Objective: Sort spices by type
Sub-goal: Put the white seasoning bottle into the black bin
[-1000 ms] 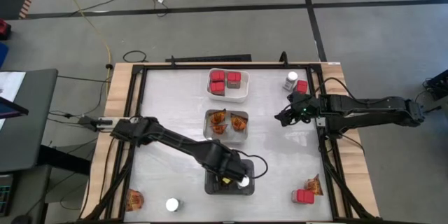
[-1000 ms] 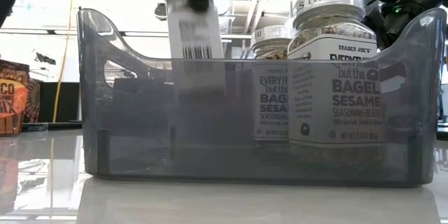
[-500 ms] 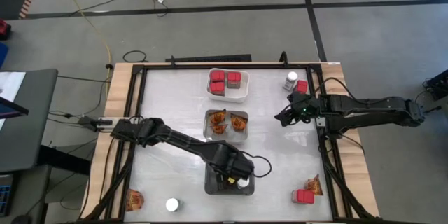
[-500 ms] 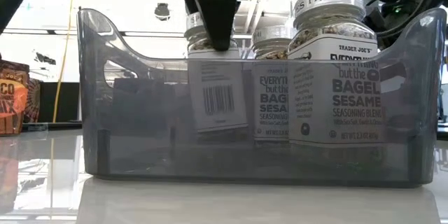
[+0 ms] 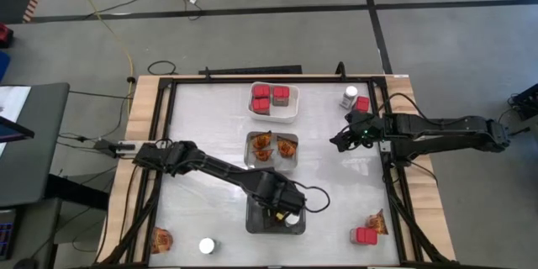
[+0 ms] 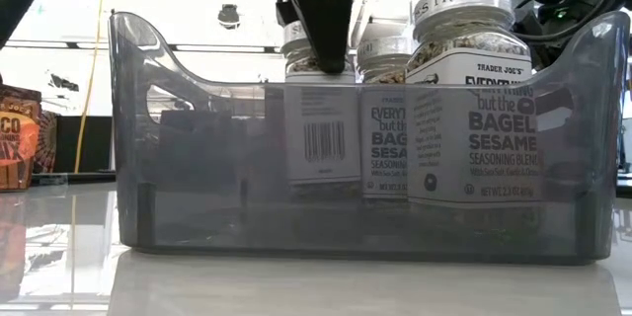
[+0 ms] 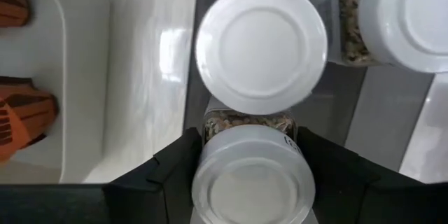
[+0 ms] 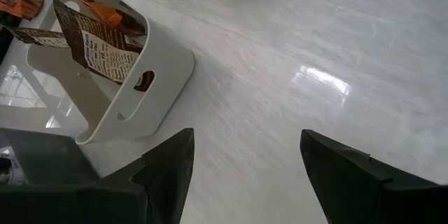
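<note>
The left gripper (image 5: 284,213), low centre of the high view, still clasps a jar (image 6: 323,109); since a second ago it has sunk into the grey tray (image 6: 178,158) beside two others, nearly placed; right gripper (image 5: 340,141) waits open, right of centre.

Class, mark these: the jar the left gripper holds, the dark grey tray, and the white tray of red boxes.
Held jar (image 6: 323,143), low view, barcode label.
Dark grey tray (image 6: 178,188), low view, front wall.
White tray (image 5: 290,114), high view, rim.
</note>
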Tool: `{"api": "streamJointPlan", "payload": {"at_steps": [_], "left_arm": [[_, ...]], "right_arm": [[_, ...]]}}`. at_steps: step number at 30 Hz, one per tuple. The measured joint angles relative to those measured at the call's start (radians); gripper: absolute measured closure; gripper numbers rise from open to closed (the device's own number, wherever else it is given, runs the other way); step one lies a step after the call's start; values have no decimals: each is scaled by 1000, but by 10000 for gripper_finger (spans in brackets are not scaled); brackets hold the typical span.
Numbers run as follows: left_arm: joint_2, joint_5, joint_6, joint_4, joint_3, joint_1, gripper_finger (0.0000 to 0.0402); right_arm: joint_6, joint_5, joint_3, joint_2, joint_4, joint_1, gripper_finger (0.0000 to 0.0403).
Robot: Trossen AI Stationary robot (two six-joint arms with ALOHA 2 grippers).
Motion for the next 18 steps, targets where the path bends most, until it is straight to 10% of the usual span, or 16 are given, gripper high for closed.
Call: {"api": "streamJointPlan", "payload": {"at_steps": [18], "left_arm": [[-1, -17, 8, 28, 0, 6, 187]], "right_arm": [[2, 0, 0, 0, 0, 0, 117]]}}
